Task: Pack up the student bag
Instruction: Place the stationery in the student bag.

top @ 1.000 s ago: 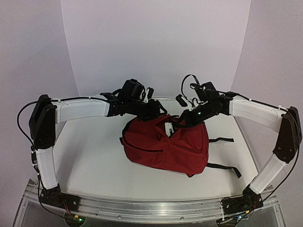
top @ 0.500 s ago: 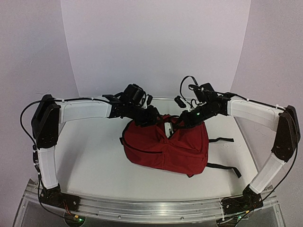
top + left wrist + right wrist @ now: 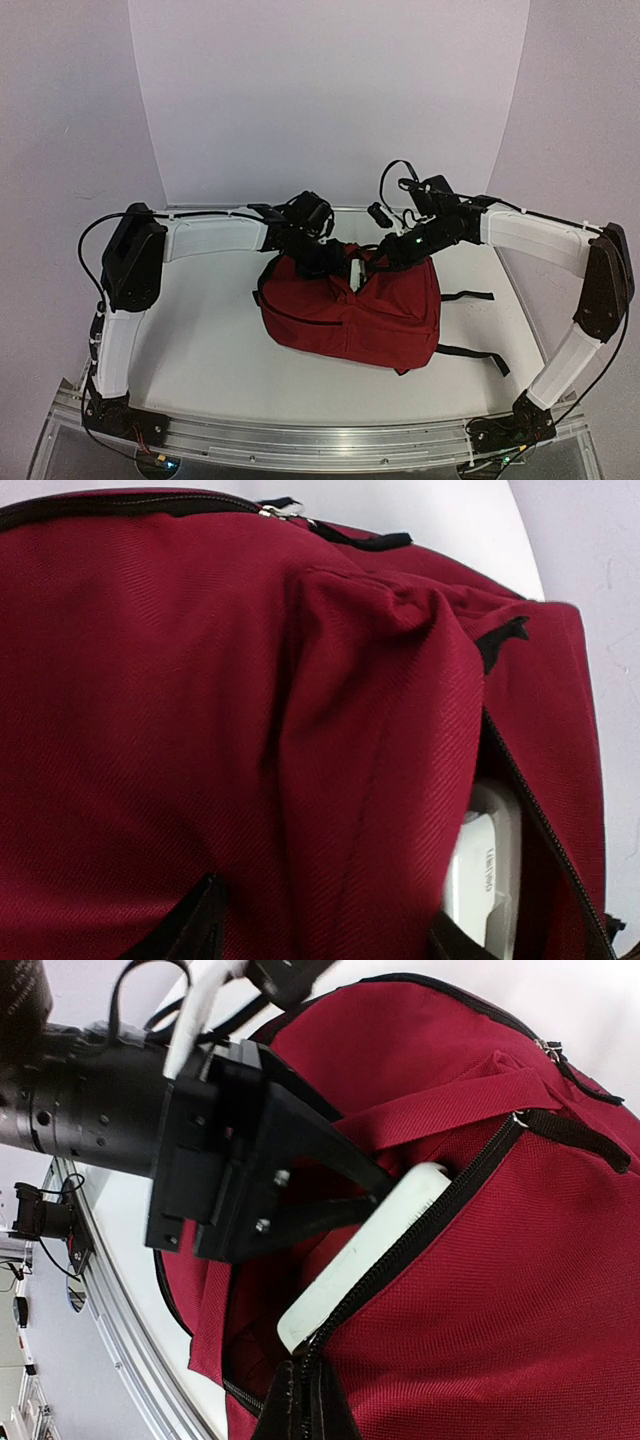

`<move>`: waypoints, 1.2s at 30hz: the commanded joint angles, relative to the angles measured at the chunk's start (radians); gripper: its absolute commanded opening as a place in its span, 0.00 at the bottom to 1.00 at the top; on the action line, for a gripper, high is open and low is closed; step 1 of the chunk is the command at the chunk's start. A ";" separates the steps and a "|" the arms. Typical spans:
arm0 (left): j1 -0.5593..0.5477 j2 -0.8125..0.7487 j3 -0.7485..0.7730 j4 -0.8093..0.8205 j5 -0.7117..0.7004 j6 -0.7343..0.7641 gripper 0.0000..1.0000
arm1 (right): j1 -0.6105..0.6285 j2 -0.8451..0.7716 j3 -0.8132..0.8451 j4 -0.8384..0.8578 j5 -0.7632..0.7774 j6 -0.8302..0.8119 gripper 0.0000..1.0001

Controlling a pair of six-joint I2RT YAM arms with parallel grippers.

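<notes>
White box [image 3: 352, 1258] in student bag [image 3: 500, 1290] mouth; L tool [image 3: 381, 1191] tips alongside it.

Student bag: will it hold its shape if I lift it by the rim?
Probably floppy: the student bag bunches into folds near its opening. It lies slumped on the table, so likely sags. The white item inside may shift.

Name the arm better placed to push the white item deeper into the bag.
Left. The left gripper is open at the mouth of the student bag, its fingers right beside the white item. The right gripper is shut on the student bag's zipper edge, holding the opening.
</notes>
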 commanded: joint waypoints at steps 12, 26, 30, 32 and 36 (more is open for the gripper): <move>-0.070 0.075 0.177 0.021 0.145 0.136 0.89 | -0.004 -0.042 0.020 0.026 -0.019 0.008 0.00; -0.049 -0.147 -0.110 0.002 0.057 0.165 0.87 | -0.004 -0.044 0.011 0.027 -0.036 0.004 0.00; -0.019 -0.243 -0.231 0.134 0.103 0.110 0.76 | -0.003 -0.011 0.002 0.036 -0.062 0.020 0.00; -0.010 -0.267 -0.249 0.158 0.103 0.103 0.69 | 0.000 0.020 0.003 0.044 -0.080 0.031 0.00; 0.009 -0.276 -0.251 0.184 0.122 0.097 0.54 | 0.017 0.068 0.003 0.056 -0.094 0.038 0.07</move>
